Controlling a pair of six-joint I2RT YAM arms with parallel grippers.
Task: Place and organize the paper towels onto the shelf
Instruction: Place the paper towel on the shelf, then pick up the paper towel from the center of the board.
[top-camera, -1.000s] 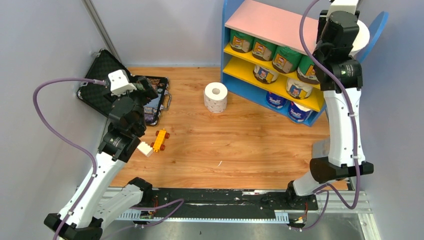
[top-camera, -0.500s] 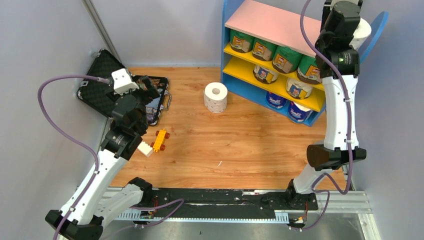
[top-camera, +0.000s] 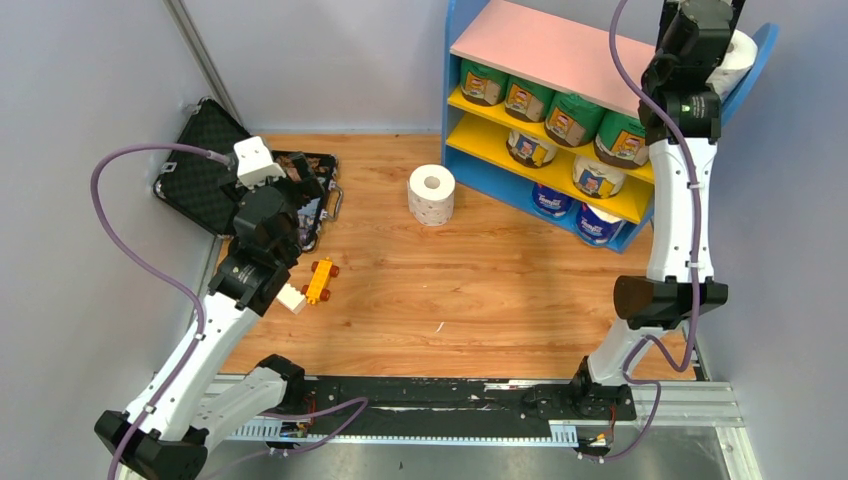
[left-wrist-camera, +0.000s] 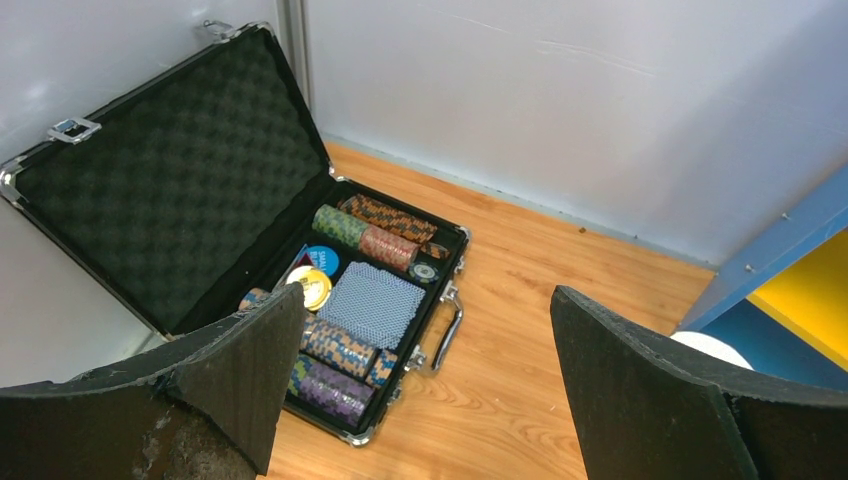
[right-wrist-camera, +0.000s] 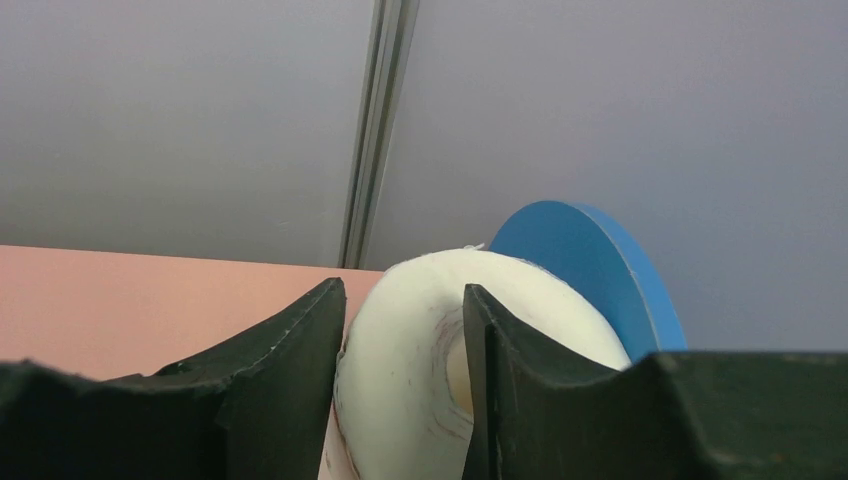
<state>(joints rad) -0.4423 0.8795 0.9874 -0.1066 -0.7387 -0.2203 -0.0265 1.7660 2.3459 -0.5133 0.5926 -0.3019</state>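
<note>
- While your right claw (right-wrist-camera: 402, 292) is up at the top of the shelf (top-camera: 451, 80), it is opening in front of a bare white roll (right-wrist-camera: 400, 385). One finger lies against the outside of the roll and the other is in front of its end face, so the roll shows through the gap between them.
- Below and to the left of that claw runs the pink top board (right-wrist-camera: 150, 300). Just to its right, behind the roll, stands the rounded blue side panel (right-wrist-camera: 590, 260).
- Beneath that claw, wrapped rolls (top-camera: 525, 97) line the two yellow boards and the bottom level.
- Your left claw (left-wrist-camera: 425, 293) hangs wide open with nothing between its fingers, well apart from the shelf.
- Ahead of and below the left claw lies an open black case (left-wrist-camera: 150, 190) with poker chips (left-wrist-camera: 375, 225) inside.
- To the right of the left claw, a loose roll (top-camera: 431, 194) stands upright on the tabletop (top-camera: 500, 290), near the shelf's front.
- Behind the left claw, beside its arm, an orange toy car (top-camera: 321, 280) lies on the tabletop.
</note>
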